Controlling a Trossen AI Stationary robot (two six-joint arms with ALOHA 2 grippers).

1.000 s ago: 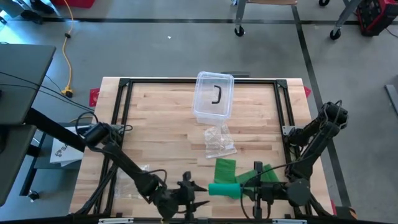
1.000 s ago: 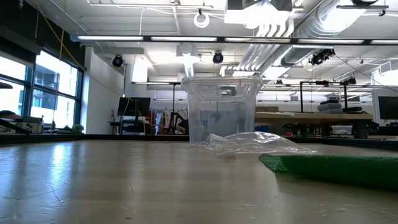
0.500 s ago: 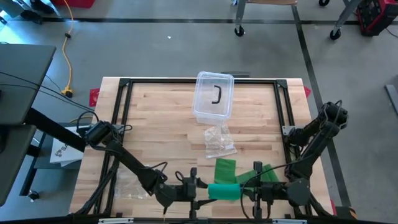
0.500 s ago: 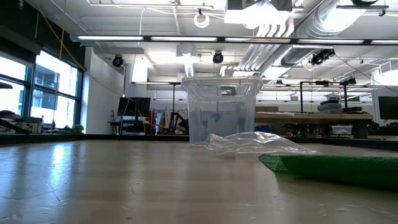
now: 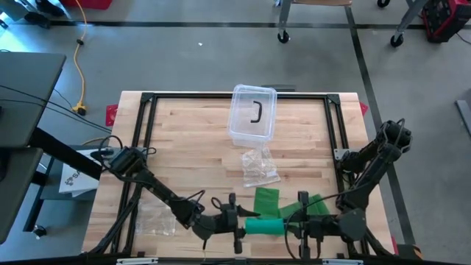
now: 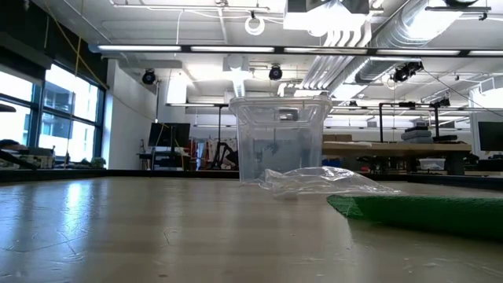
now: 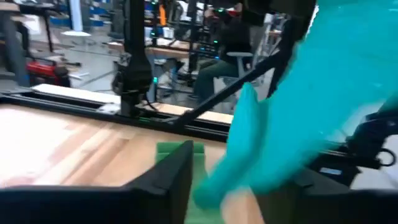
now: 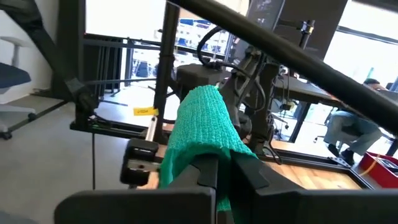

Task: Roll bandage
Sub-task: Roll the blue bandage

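Near edge of the tabletop (image 5: 191,140): left hand (image 5: 240,223), fingers spread, straddles one end of the green bandage (image 5: 266,224). Right hand (image 5: 294,226) clamps tight on the roll's other end, loose tail trailing toward a clear plastic bag (image 5: 259,166).

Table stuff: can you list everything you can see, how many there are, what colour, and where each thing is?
Bandage: one, green; rolled end between the two grippers at the table's near edge, loose tail lying flat on the wood beside it.
Plastic box: one, clear, with a dark handle-shaped piece inside; far middle of the table.
Plastic bags: two, clear and crumpled; one in the middle of the table, between the box and the bandage, the other at the near left, by the left arm.
Table: one, pale wood with a black frame round it.
Yellow cable: one; on the floor, far left.
Left gripper: one, dark; near edge, at the roll's left end.
Right gripper: one, dark; near edge, shut on the roll's right end.
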